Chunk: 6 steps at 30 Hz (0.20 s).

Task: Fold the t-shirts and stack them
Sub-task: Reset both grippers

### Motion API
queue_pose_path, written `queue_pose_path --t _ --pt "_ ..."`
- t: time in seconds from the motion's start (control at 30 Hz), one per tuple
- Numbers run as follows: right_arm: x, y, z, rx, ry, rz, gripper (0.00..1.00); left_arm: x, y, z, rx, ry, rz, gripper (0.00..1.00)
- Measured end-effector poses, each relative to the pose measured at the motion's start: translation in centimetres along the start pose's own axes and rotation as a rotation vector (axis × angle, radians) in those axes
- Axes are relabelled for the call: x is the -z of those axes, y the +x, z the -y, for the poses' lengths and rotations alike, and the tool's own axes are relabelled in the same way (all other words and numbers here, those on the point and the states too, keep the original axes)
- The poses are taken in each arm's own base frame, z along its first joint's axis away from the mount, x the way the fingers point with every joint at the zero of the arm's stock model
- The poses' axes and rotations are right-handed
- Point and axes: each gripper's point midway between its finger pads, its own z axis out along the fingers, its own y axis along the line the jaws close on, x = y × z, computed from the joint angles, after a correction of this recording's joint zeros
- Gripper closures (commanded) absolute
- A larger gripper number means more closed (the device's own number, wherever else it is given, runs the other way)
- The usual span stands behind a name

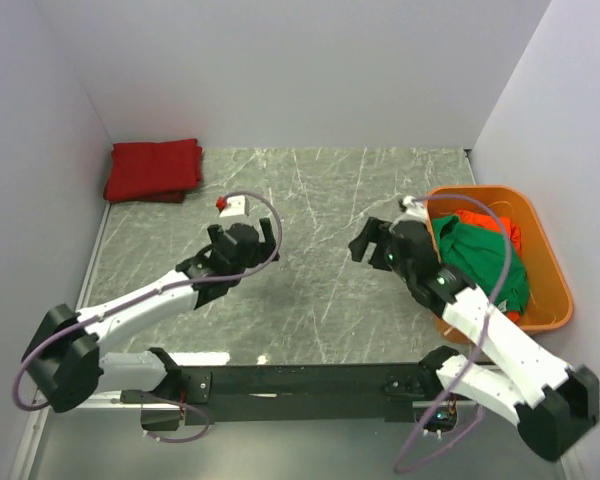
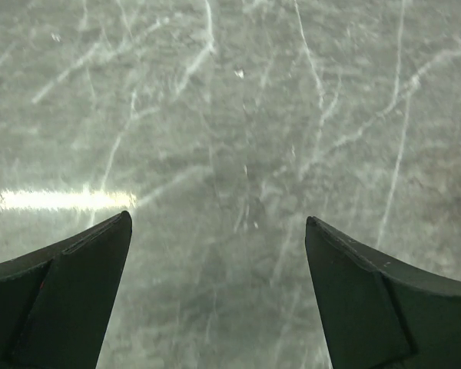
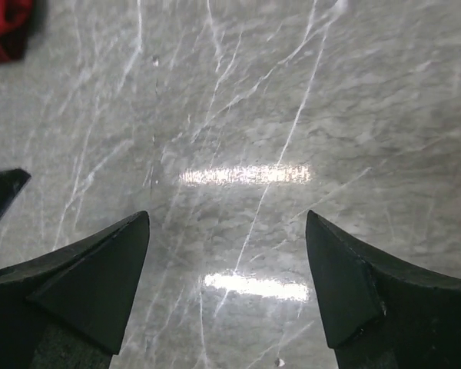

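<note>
A folded stack of crimson t-shirts [image 1: 153,170] lies in the far left corner of the table; a bit of it shows at the top left of the right wrist view [image 3: 4,31]. A green t-shirt [image 1: 480,262] and an orange-red t-shirt [image 1: 492,222] lie crumpled in the orange tub [image 1: 552,262] at the right. My left gripper [image 1: 242,232] is open and empty over the bare marble table middle [image 2: 217,219]. My right gripper [image 1: 368,240] is open and empty just left of the tub [image 3: 227,214].
The grey marble table [image 1: 320,290] is walled by white panels at the back and both sides. The tub stands against the right wall. The two grippers hang well apart above the table.
</note>
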Motion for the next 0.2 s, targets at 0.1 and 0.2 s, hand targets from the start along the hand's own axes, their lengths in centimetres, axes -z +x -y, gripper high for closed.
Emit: queue_pose_path --t 0.1,0.2 --pt "1.5 0.5 1.4 -0.023 0.001 0.057 0.11 1.2 0.8 0.4 0.005 0.016 -0.004 0.01" --pt "2.2 0.9 2.1 -0.036 -0.002 0.079 0.11 1.7 1.1 0.7 0.005 0.016 -0.005 0.00"
